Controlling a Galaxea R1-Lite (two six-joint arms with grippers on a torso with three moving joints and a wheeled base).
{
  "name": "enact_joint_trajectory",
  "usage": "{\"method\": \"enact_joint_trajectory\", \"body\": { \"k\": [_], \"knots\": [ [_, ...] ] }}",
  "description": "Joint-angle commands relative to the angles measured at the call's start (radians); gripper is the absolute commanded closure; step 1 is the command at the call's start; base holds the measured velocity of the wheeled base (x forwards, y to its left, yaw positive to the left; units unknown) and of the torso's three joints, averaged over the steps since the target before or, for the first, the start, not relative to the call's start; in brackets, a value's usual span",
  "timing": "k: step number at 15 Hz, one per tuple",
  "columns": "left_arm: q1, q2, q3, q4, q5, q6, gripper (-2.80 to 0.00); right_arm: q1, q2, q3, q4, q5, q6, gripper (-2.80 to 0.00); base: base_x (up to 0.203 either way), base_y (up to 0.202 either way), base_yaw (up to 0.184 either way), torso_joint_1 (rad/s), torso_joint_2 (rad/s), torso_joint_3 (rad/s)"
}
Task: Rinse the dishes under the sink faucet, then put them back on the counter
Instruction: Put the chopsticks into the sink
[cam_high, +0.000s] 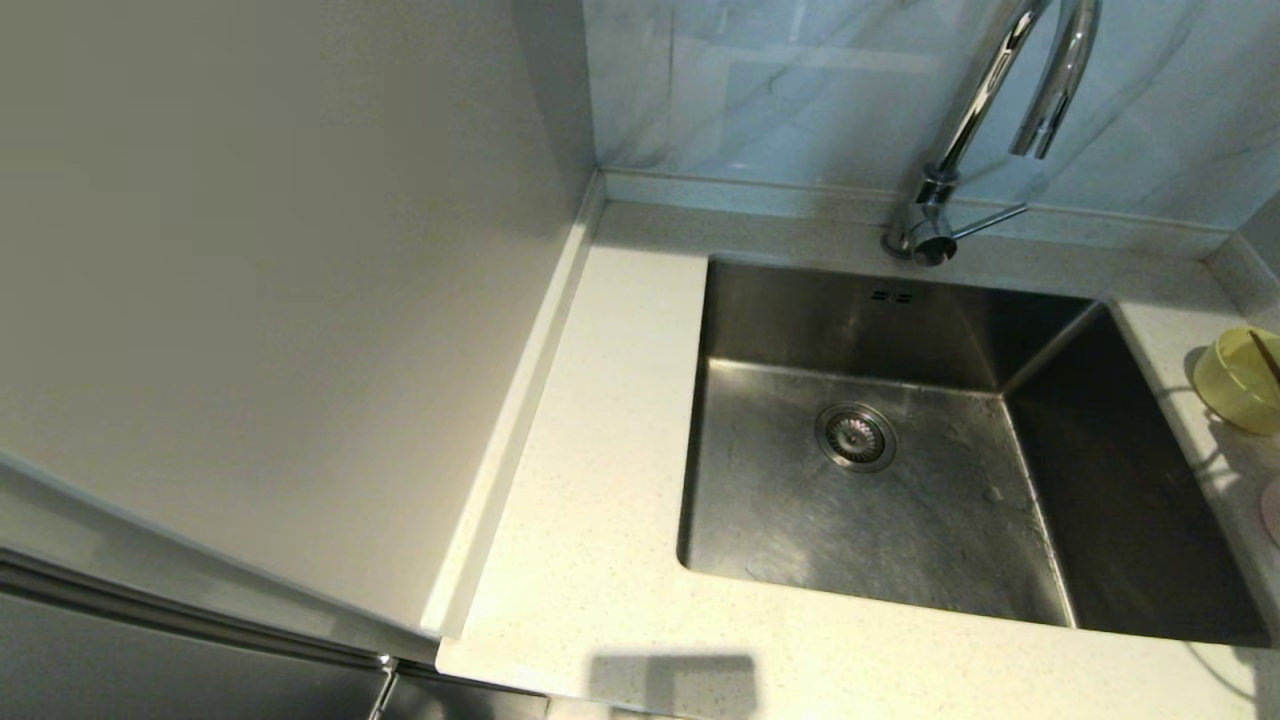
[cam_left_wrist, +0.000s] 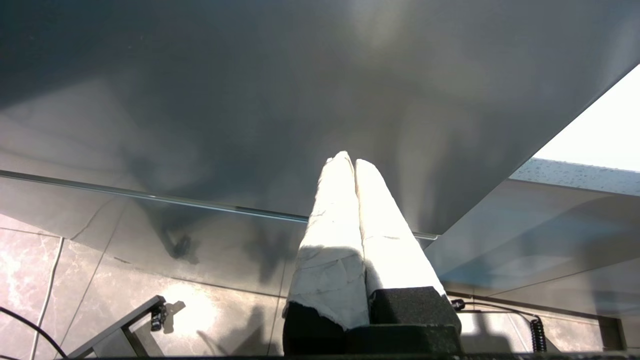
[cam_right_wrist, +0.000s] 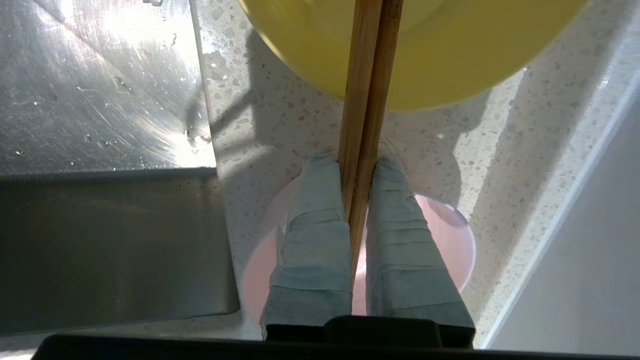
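Observation:
My right gripper (cam_right_wrist: 357, 159) is shut on the two brown wooden chopsticks (cam_right_wrist: 369, 75), held side by side between its taped fingers. Their far ends reach into the yellow-green bowl (cam_right_wrist: 450, 55), which stands on the speckled counter (cam_right_wrist: 280, 125) right of the sink (cam_high: 880, 440). The pale pink bowl (cam_right_wrist: 450, 235) lies on the counter below the gripper. In the head view the yellow-green bowl (cam_high: 1240, 380) shows at the right edge with a chopstick (cam_high: 1265, 358) in it, and a sliver of the pink bowl (cam_high: 1273, 510) below. The chrome faucet (cam_high: 985, 110) stands behind the empty sink. My left gripper (cam_left_wrist: 348, 161) is shut and empty, parked low beside the cabinet.
A tall off-white panel (cam_high: 280, 300) walls the counter's left side. The marbled wall (cam_high: 780, 90) runs behind the faucet, and a raised rim (cam_right_wrist: 575, 200) edges the counter to the right of the bowls. The drain strainer (cam_high: 856, 436) sits in the sink floor.

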Motion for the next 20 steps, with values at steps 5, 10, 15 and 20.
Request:
{"method": "enact_joint_trajectory", "body": {
  "k": [5, 10, 15, 20],
  "knots": [
    [0.0, -0.003, 0.0, 0.0, 0.0, 0.0, 0.0, 0.0, -0.051, 0.0, 0.008, 0.002, -0.002, 0.0, 0.0, 0.0, 0.0, 0.0, 0.0, 0.0],
    [0.0, -0.003, 0.0, 0.0, 0.0, 0.0, 0.0, 0.009, -0.158, 0.009, 0.088, 0.123, -0.005, 0.0, 0.0, 0.0, 0.0, 0.0, 0.0, 0.0],
    [0.0, -0.003, 0.0, 0.0, 0.0, 0.0, 0.0, 0.218, -0.23, 0.061, 0.103, 0.128, -0.006, 0.0, 0.0, 0.0, 0.0, 0.0, 0.0, 0.0],
    [0.0, -0.003, 0.0, 0.0, 0.0, 0.0, 0.0, 0.406, -0.18, 0.069, 0.105, 0.001, 0.004, 0.0, 0.0, 0.0, 0.0, 0.0, 0.0, 0.0]
  ]
}}
